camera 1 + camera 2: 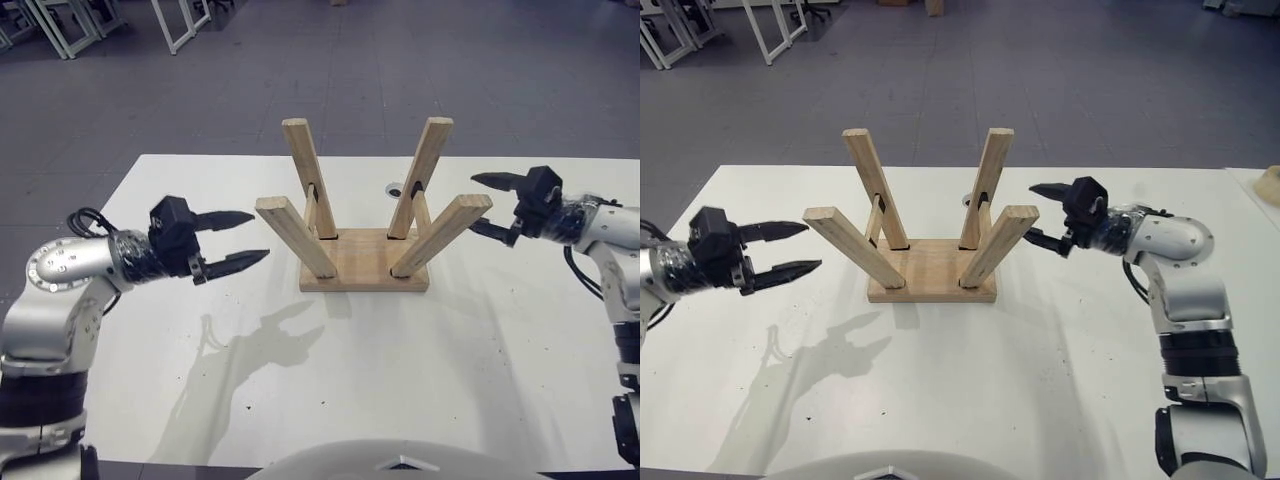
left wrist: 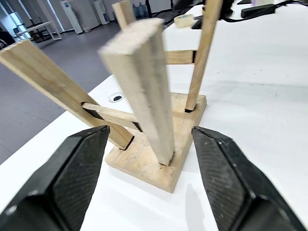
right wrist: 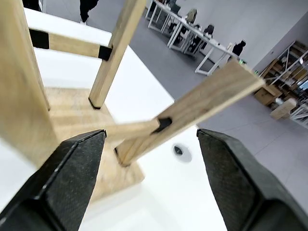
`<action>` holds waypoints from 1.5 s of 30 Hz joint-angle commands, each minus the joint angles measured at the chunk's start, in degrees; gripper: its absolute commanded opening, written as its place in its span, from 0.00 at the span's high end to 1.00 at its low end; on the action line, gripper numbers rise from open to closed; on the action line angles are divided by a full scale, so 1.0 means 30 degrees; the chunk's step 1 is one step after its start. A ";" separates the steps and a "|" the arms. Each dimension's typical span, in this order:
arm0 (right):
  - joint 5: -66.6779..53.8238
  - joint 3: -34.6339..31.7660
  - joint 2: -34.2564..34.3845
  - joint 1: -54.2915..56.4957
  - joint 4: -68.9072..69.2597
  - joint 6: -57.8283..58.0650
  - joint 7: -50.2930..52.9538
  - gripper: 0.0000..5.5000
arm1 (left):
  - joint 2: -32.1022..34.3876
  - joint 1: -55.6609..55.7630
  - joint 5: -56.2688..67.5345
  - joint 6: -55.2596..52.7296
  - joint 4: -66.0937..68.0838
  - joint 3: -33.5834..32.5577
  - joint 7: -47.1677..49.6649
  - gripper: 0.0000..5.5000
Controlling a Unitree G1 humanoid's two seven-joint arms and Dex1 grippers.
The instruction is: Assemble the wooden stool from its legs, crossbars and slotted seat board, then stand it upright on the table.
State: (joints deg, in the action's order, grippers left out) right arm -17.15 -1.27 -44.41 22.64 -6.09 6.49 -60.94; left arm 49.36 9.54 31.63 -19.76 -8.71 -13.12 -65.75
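The wooden stool (image 1: 362, 262) lies upside down in the middle of the white table (image 1: 400, 380), its seat board flat on the surface and several legs (image 1: 308, 175) splaying upward, joined by crossbars (image 2: 111, 115). My left gripper (image 1: 238, 240) hovers open to the stool's left, a short gap from the near left leg (image 1: 294, 234). My right gripper (image 1: 483, 205) is open at the stool's right, its fingers just beside the tip of the near right leg (image 1: 442, 233). Both wrist views look at the stool between open fingers (image 2: 77, 168) (image 3: 72, 173).
A small round hole (image 1: 395, 189) sits in the table behind the stool. Bare table surface spreads in front of the stool. Beyond the far edge is grey floor with white table frames (image 1: 180, 20).
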 commanded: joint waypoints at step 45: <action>-0.6303 0.0640 0.3477 1.0496 -1.5801 2.0872 -0.3958 0.54 | -0.5438 1.2609 0.2457 -1.7053 1.8116 0.3717 -0.1383 0.65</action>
State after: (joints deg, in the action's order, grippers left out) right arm -37.40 2.09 -34.17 51.23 -50.13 68.24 -73.33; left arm 32.65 45.76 41.53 -70.11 42.44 -2.40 -71.72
